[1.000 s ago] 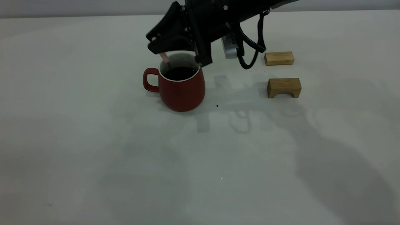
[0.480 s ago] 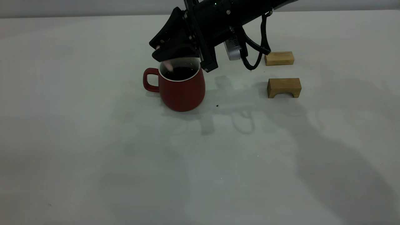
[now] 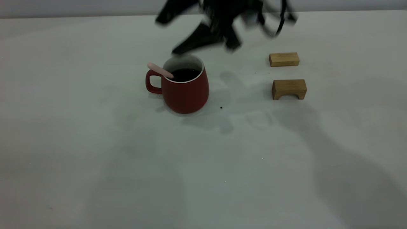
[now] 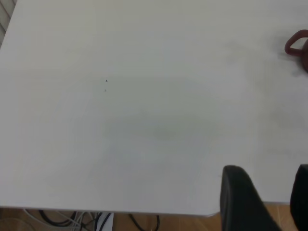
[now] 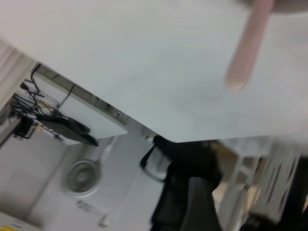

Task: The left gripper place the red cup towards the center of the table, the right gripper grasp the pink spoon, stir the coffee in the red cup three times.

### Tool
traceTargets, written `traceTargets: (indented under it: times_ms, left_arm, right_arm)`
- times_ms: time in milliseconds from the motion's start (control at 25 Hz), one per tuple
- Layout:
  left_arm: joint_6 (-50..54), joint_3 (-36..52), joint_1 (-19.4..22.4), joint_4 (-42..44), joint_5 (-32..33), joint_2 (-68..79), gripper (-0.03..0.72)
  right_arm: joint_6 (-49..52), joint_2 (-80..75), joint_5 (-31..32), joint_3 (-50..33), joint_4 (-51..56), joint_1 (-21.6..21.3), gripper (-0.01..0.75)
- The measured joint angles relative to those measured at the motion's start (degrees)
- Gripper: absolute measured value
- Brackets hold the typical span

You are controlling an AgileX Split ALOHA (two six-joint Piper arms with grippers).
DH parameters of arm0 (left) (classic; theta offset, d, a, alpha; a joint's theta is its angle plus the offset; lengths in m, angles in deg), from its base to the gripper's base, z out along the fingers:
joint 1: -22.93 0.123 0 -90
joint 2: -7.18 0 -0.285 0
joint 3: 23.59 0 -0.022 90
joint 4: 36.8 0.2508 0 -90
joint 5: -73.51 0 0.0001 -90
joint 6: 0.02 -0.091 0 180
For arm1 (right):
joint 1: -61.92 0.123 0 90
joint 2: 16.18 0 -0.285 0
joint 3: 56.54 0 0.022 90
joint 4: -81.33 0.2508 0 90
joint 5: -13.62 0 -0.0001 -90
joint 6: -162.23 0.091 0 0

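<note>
The red cup (image 3: 186, 92) stands upright near the middle of the table (image 3: 95, 143), holding dark coffee (image 3: 184, 74). The pink spoon (image 3: 160, 70) leans in the cup, its pink handle sticking out over the rim above the loop handle. My right gripper (image 3: 184, 30) is blurred, up behind the cup, open and holding nothing. In the right wrist view the spoon handle (image 5: 248, 48) shows as a pink streak, well away from the gripper's fingers (image 5: 197, 207). My left gripper (image 4: 272, 202) is open over the table's edge, far from the cup (image 4: 299, 45).
Two tan wooden blocks lie to the right of the cup: a flat one (image 3: 284, 59) farther back and an arched one (image 3: 289, 89) nearer. A tiny black speck (image 3: 221, 107) sits beside the cup's base.
The right gripper let go of the pink spoon and rose back and away from the cup. The spoon now rests in the cup, leaning over the handle side. The cup stayed put.
</note>
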Motion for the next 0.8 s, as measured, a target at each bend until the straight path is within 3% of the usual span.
traceTargets:
  times_ms: [280, 560, 800]
  left_arm:
    - [0.0, 0.0, 0.0, 0.0, 0.0, 0.0, 0.332]
    - [0.0, 0.0, 0.0, 0.0, 0.0, 0.0, 0.332]
    - [0.0, 0.0, 0.0, 0.0, 0.0, 0.0, 0.332]
  right_arm:
    - [-1.7, 15.4, 2.5, 0.0, -14.5, -0.3, 0.465]
    - [-19.8, 30.9, 16.7, 0.0, -27.5, -0.7, 0.340]
    - [-25.5, 45.1, 18.2, -4.5, -40.6, -0.7, 0.251]
